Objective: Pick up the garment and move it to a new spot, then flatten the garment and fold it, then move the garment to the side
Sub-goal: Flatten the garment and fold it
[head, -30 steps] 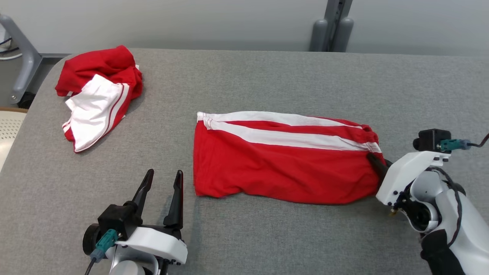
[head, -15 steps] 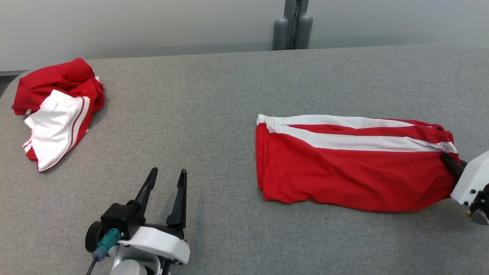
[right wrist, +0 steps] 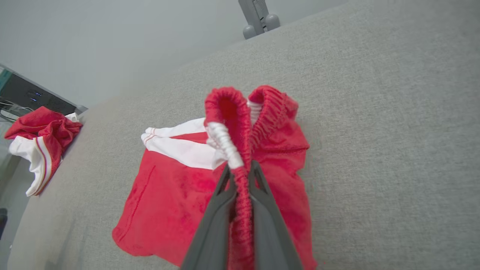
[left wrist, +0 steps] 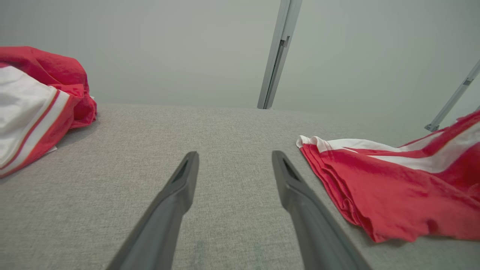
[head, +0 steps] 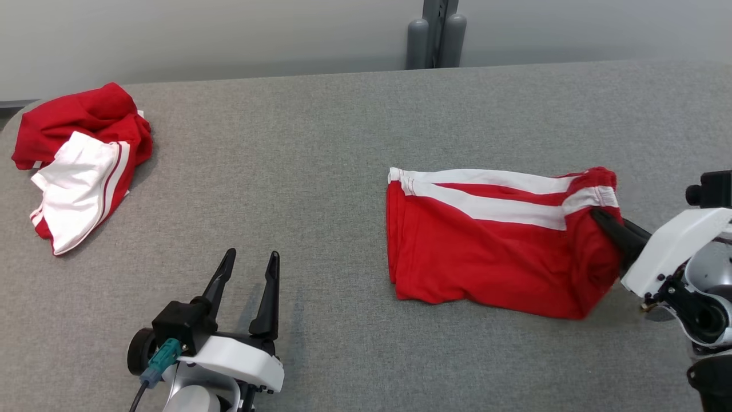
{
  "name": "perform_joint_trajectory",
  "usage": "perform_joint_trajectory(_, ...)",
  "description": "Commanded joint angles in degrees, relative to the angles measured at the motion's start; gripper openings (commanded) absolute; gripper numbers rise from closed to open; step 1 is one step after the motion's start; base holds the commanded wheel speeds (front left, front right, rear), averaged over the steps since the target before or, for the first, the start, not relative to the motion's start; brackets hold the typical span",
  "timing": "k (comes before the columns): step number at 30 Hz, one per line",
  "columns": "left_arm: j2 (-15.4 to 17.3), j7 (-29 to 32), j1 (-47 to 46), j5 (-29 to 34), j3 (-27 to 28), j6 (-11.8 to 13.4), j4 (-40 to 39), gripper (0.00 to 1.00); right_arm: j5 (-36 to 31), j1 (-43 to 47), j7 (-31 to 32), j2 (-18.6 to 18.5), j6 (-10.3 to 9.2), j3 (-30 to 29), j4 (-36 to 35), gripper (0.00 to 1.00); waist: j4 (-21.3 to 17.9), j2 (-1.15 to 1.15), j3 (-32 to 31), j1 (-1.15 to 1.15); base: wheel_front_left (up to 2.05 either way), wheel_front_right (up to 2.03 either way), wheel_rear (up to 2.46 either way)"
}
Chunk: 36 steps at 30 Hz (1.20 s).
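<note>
Head view first. Shows the red garment [head: 486, 252] with its white stripes on the grey bench [head: 320, 143], right of centre, long axis running left to right across the robot's front. Held at the right-hand end only: right jaws closed on the gathered waistband [head: 595, 194], gripping it from the right, dark fingers [head: 615, 232] pointing leftward along the garment's length. Raised and bunched at that end, flat on the bench at the hem end [head: 400, 229].

Same grip from the right wrist view: elastic edge clamped between the two fingers, the rest of the fabric spreading away ahead of them and down onto the bench.

Left jaws spread wide, holding nothing, low at the near left, pointing away from the robot. From the left wrist view, hem end off to the right of those jaws, near but apart from them, not between them. Second red-and-white heap [head: 80, 154] at the far left of the bench, well apart from everything else.

Still being folded: the right arm is bringing the raised end leftward over the rest. Turns on one relation: the whole length trails leftward from the right jaws. Pulling rightward would likely tow it in line with its long axis and keep the layers flat; pushing leftward would likely roll the raised end over the rest. The leftward move is the one under way. Right arm clearly in charge; left arm the nearer one to the hem, should a second hold be wanted.
</note>
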Motion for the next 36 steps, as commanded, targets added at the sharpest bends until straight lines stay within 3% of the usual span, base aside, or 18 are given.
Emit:
perform_joint_trajectory(1, 0.21, -0.11, -0.63, 0.29, 0.15, -0.19, 0.21, 1.0, 1.14, 0.71, 0.71, 0.68, 0.03, 0.44, -1.61, 0.0, 0.44, 0.0, -0.11, 0.0, 0.0, 0.0, 0.0)
perform_joint_trajectory(11, 0.09, -0.12, -1.2, -0.23, -0.36, -0.31, 0.57, 1.0, 5.17, -0.53, 3.85, 7.2, 0.03, 2.65, -6.33, 0.0, 2.66, 0.0, -0.59, 0.0, 0.0, 0.0, 0.0)
perform_joint_trajectory(20, 0.04, -0.12, -1.87, -0.99, -1.5, -0.01, 0.71, 1.0, 0.94, -4.7, 2.07, 9.8, 0.03, 5.56, 2.75, 0.0, 5.43, 0.0, -0.73, 0.0, 0.0, 0.0, 0.0)
perform_joint_trajectory(21, 0.02, -0.12, -1.91, -1.08, -1.58, 0.03, 0.74, 1.0, 0.44, -5.22, 1.67, 9.87, 0.03, 5.76, 3.8, 0.1, 5.61, 0.0, -0.72, 0.0, 0.0, 0.0, 0.0)
perform_joint_trajectory(23, 0.01, -0.12, -1.88, -1.1, -1.73, 0.04, 0.79, 1.0, -0.33, -6.2, 0.87, 9.99, 0.03, 6.29, 5.84, 0.53, 5.94, 0.0, -0.68, 0.0, 0.0, 0.0, 0.0)
perform_joint_trajectory(24, 0.01, -0.11, -1.83, -1.16, -1.81, 0.1, 0.84, 1.0, -0.52, -6.57, 0.5, 10.03, 0.03, 6.6, 6.7, 0.99, 6.08, 0.0, -0.67, 0.0, 0.0, 0.0, 0.0)
perform_joint_trajectory(36, -0.01, -0.11, -1.95, -1.87, -2.29, 0.73, 0.28, 1.0, 4.01, -9.66, -5.96, 10.05, 0.03, 13.5, 9.48, 1.0, 5.24, 0.0, -0.78, 0.0, 0.0, 0.0, 0.0)
